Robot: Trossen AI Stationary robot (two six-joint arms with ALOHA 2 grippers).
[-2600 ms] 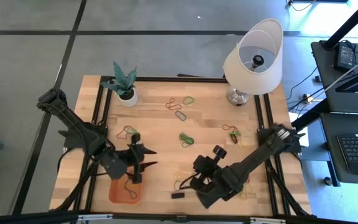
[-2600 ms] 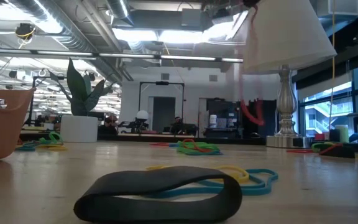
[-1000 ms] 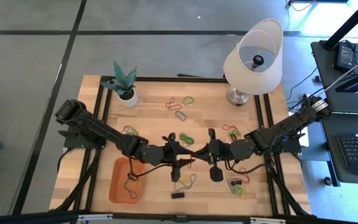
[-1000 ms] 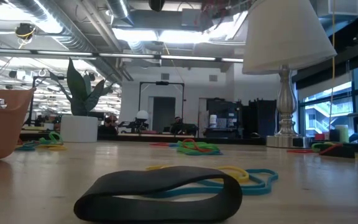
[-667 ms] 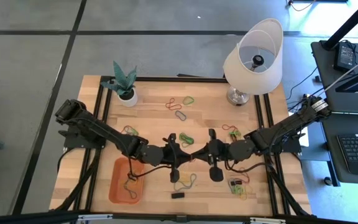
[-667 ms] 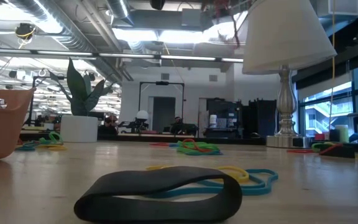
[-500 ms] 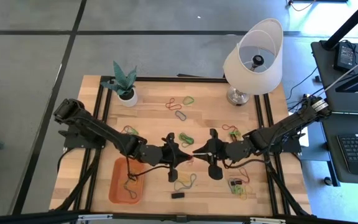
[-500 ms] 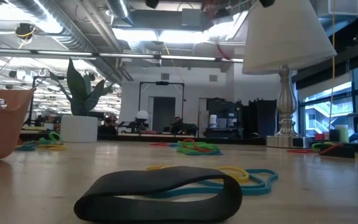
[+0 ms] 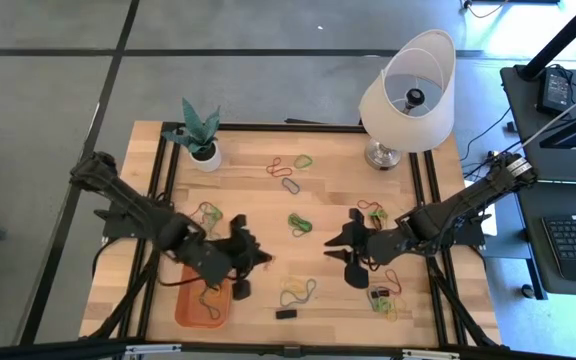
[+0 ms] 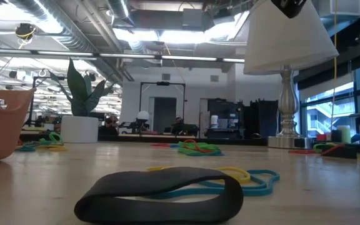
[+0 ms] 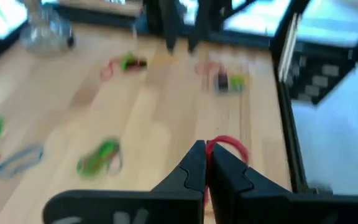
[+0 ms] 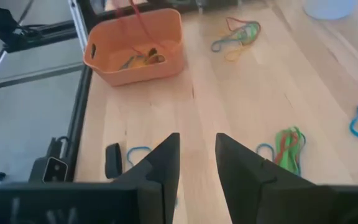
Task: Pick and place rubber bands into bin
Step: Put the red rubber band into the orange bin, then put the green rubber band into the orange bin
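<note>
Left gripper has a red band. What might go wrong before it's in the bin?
1. The red rubber band is pinched only at the tips of the left gripper, whose jaws are shut; it may slip out in transit.
2. That gripper is beside the bin, not over it, so releasing now would likely miss.

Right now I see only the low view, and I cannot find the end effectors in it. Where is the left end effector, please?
Observer: In the high view, the left end effector is beside a corner of the bin, on the side toward the table's middle.
Operator: Does it hold something?
Observer: Yes. Its wrist view shows it shut on a red rubber band.
Operator: And the right end effector?
Observer: The right end effector is open, with nothing between its fingers.
</note>
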